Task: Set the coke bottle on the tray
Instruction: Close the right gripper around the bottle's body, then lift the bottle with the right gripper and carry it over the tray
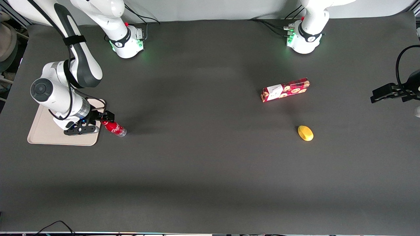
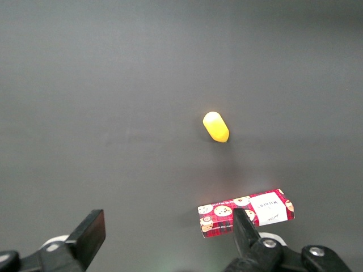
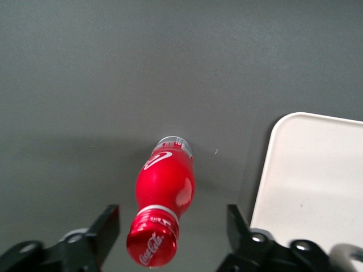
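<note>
- Here, the gripper hangs spread wide just beside the tray, its fingers either side of the coke bottle's cap, gripping nothing.
- The coke bottle stands upright on the table, just off the tray's rim.

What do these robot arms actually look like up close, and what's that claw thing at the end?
The working arm is glossy white with rounded joints, dark grey panels, a black strap and black cables. Its base glows green. The gripper, beside the tray and around the coke bottle, is black with two flat fingers, standing open.
</note>
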